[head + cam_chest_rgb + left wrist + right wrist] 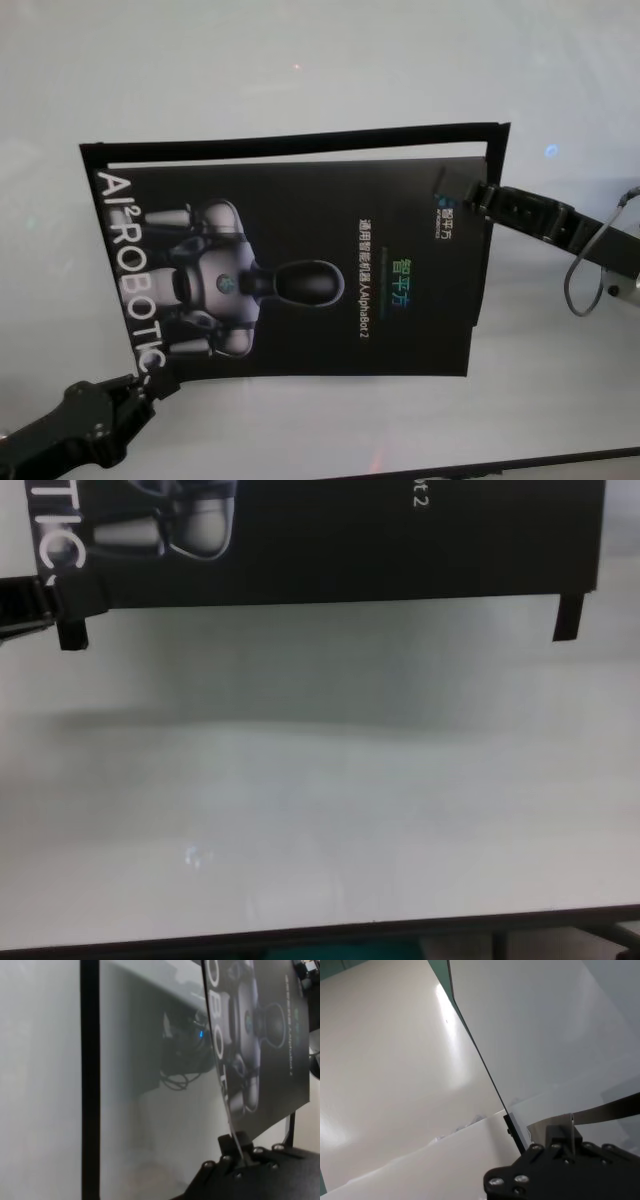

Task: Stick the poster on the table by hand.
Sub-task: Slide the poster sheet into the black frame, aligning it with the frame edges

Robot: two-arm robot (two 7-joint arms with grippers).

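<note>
The poster is a glossy black sheet with white "AI² ROBOTIC" lettering and a grey-white robot picture. It hangs flat a little above the white table and casts a shadow on it. My left gripper is shut on the poster's near left corner; the left wrist view shows it pinching the sheet's edge. My right gripper is shut on the far right corner, also seen in the right wrist view. In the chest view the poster's near edge hangs over the table.
Narrow black strips run along the poster's far edge and right side. Two short black tabs hang below its near corners. The table's dark front edge lies close to me. A cable loop hangs at my right wrist.
</note>
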